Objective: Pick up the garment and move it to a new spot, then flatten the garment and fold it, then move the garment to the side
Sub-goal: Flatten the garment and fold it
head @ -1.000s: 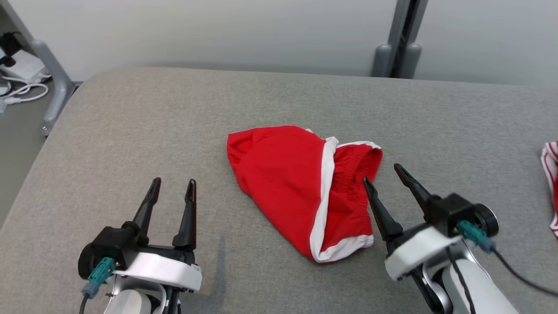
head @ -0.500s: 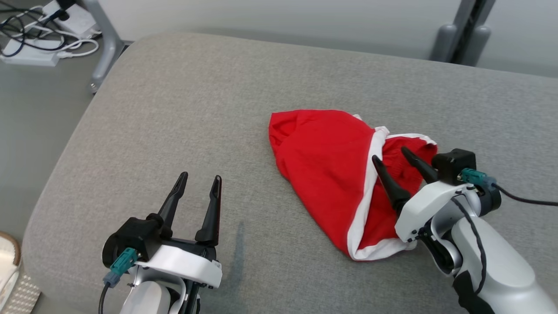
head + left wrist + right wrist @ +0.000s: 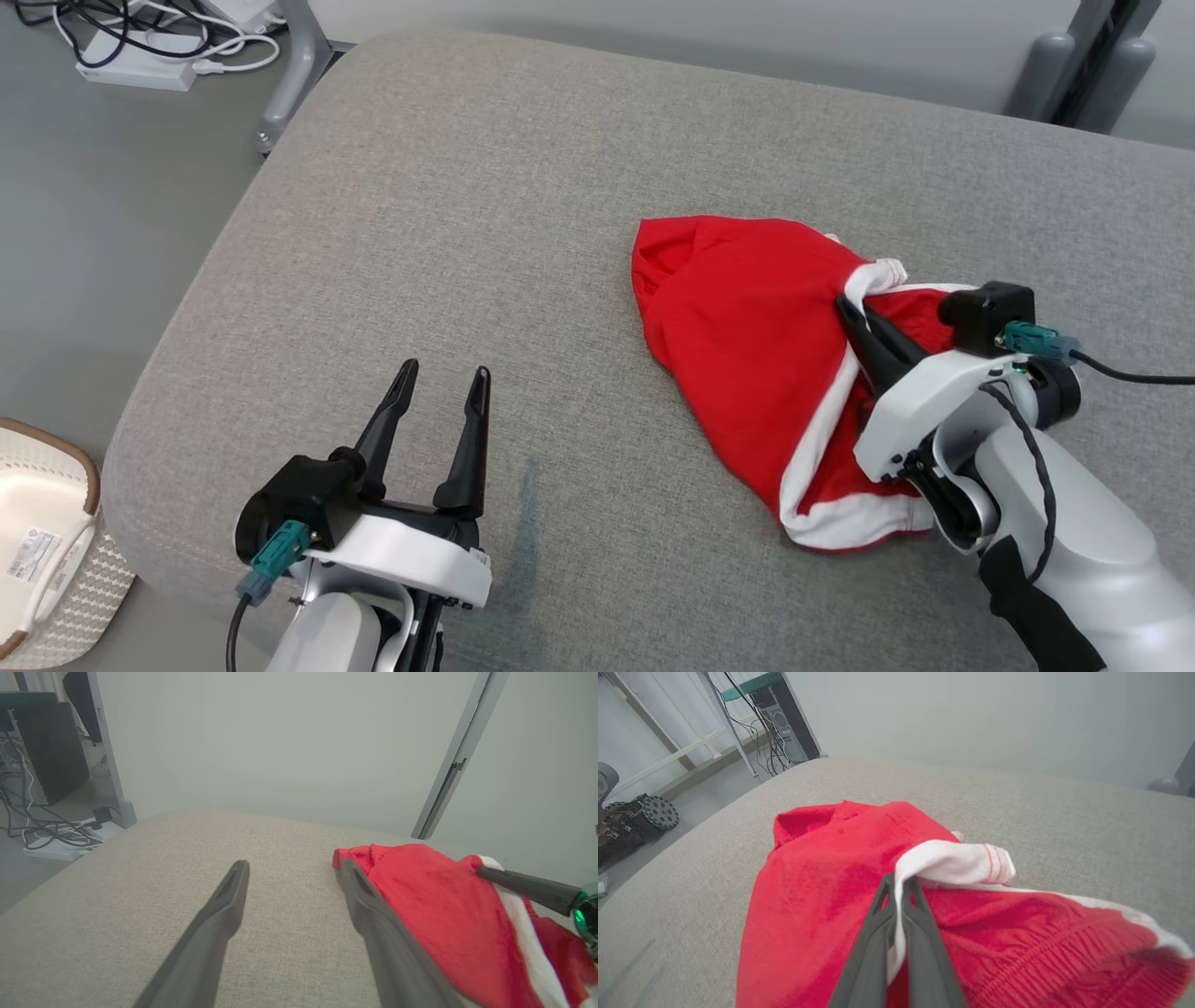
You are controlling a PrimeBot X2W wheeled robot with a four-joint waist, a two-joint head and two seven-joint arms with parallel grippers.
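Red garment (image 3: 747, 345) in a rumpled heap on the right half of the grey tabletop (image 3: 467, 187), with white trim (image 3: 952, 861) along its edges and a gathered waistband (image 3: 1064, 952) on its right side. Clenched on that trim at the heap's far side, the right hand (image 3: 845, 301), both fingers pressed together with a fold of white pinched between them, plainest from the right wrist. Pale forearm (image 3: 1083, 560) coming in from the lower right corner of the head view, wrist bent so that the fingers point up and left, low over the cloth. Released, the left hand (image 3: 445, 370), fingers spread and pointing away from the robot, over bare fabric near the tabletop's near edge, well apart from the garment and to its left; raised clear of the surface. Garment's right side partly hidden beneath the right wrist in the head view, and cut off at the right and bottom edges from the left wrist. Tabletop covered in coarse grey weave, corners rounded. Beyond it a plain pale wall, grey posts (image 3: 1074, 65) at the far right, a metal leg (image 3: 289, 84) and a white power strip (image 3: 140, 70) with tangled cables on the floor at the far left, a pale basket (image 3: 37, 523) with a brown rim cut off at the lower left, and a dark computer tower (image 3: 51, 760) from the left wrist.
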